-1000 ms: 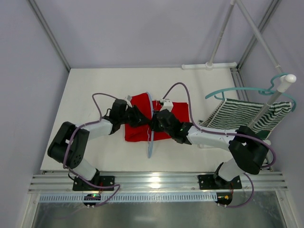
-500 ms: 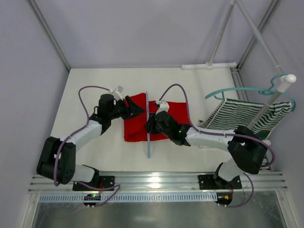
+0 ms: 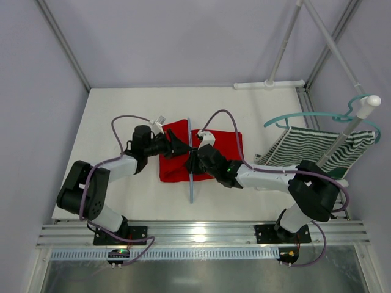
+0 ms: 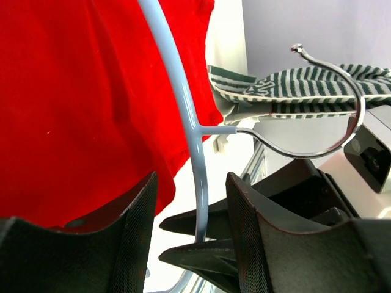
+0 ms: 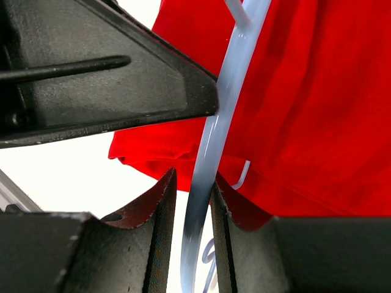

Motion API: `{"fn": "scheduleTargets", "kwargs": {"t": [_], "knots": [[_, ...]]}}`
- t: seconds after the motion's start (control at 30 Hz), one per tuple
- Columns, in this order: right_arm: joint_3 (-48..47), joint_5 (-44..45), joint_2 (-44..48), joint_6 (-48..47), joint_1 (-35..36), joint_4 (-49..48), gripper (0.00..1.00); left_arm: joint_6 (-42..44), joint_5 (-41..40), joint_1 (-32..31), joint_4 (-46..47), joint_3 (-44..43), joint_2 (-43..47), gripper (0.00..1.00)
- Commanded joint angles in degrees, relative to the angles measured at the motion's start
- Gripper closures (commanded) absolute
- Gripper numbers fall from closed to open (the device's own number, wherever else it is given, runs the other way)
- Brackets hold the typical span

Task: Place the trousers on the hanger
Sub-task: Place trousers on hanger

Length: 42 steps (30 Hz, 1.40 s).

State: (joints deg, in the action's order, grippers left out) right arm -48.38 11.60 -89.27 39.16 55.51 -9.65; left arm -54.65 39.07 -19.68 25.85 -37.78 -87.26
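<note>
**A:** Since the trousers (image 3: 171, 171) are laid folded on the table (image 3: 122, 110), where is the hanger (image 5: 227, 116) found?

**B:** It is run across the red cloth. Its pale blue bar is pinched between the fingers of the right gripper (image 5: 194, 183), which is clenched on it.

**A:** And how is the left gripper (image 4: 190, 183) seen?

**B:** It is released. Its jaws are parted, and the hanger's bar is passed through the gap between them. The red cloth is spread ahead and to the left of its fingers, and the metal hook (image 4: 345, 97) is seen ahead to the right.

**A:** What is found farther out?

**B:** The two grippers are brought tip to tip over the cloth. Well beyond the right gripper's outer side, a green-and-white striped garment (image 3: 311, 146) is draped, with a teal hanger (image 3: 305, 115) just above it.
</note>
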Motion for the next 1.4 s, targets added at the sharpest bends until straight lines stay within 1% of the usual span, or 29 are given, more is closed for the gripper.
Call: {"fn": "scheduleTargets", "kwargs": {"t": [0.0,0.27,0.4,0.43,0.5,0.53,0.6,0.63,0.67,0.7,0.77,0.8,0.83,0.93,1.1,1.23,1.37], "knots": [[-2.2,0.0,-0.6,-0.2,0.8,-2.7,0.69,-1.8,2.9,-0.5,8.0,0.2,-1.1,0.51],[-2.9,0.0,-1.3,-0.2,1.4,-2.7,0.69,-2.0,2.7,-1.7,8.5,-0.6,-3.3,0.52],[-2.8,0.0,-1.3,-0.3,1.4,-2.7,0.69,-2.7,2.9,-2.0,8.9,-1.3,-5.0,0.58],[-2.8,-0.1,-1.3,-0.3,1.5,-2.7,0.69,-3.2,3.1,-2.0,9.4,-1.4,-5.8,0.64],[-2.7,-0.1,-1.1,-0.6,1.5,-2.7,0.69,-4.1,3.5,-2.0,10.7,-1.7,-6.2,0.70],[-2.6,-0.1,-0.9,-0.7,1.5,-2.3,0.69,-4.5,3.4,-2.0,10.7,-1.8,-6.3,0.79],[-2.5,0.4,-0.2,-1.4,1.4,-0.6,0.69,-4.6,3.0,-2.1,8.5,-2.2,-6.3,0.87],[-2.0,0.7,0.2,-1.6,1.4,0.2,0.64,-4.2,2.7,-2.0,7.9,-2.4,-6.3,0.96],[-1.3,1.4,2.0,-2.1,1.5,0.4,0.62,-4.2,2.3,-2.0,7.6,-2.4,-6.3,1.00],[-0.6,1.7,3.1,-2.5,1.4,0.9,0.56,-4.2,2.3,-2.0,6.9,-2.4,-6.3,1.00],[0.7,2.0,5.2,-3.6,1.1,2.2,0.48,-3.8,2.1,-2.0,5.9,-2.4,-6.0,1.00],[0.8,2.1,7.2,-4.2,0.9,4.3,0.45,-3.5,1.7,-2.0,5.3,-2.4,-5.8,1.00],[0.8,2.0,8.1,-4.5,0.7,5.1,0.38,-3.4,1.5,-1.9,4.0,-2.5,-5.6,1.00],[0.9,1.3,10.7,-4.3,-1.5,7.6,0.32,-3.4,0.2,-1.6,3.7,-1.8,-5.1,1.00],[1.4,-2.5,11.0,-2.1,-7.5,7.2,0.33,-4.6,-0.7,-1.1,3.5,-1.3,-4.3,1.00],[-0.9,-5.6,7.3,-0.1,-10.0,7.1,0.35,-4.5,-1.3,-1.1,2.5,-1.3,-4.0,1.00],[-2.2,-5.8,4.1,2.6,-11.1,6.3,0.39,-4.0,-1.8,-0.7,1.2,-1.0,-3.6,1.00]]}}
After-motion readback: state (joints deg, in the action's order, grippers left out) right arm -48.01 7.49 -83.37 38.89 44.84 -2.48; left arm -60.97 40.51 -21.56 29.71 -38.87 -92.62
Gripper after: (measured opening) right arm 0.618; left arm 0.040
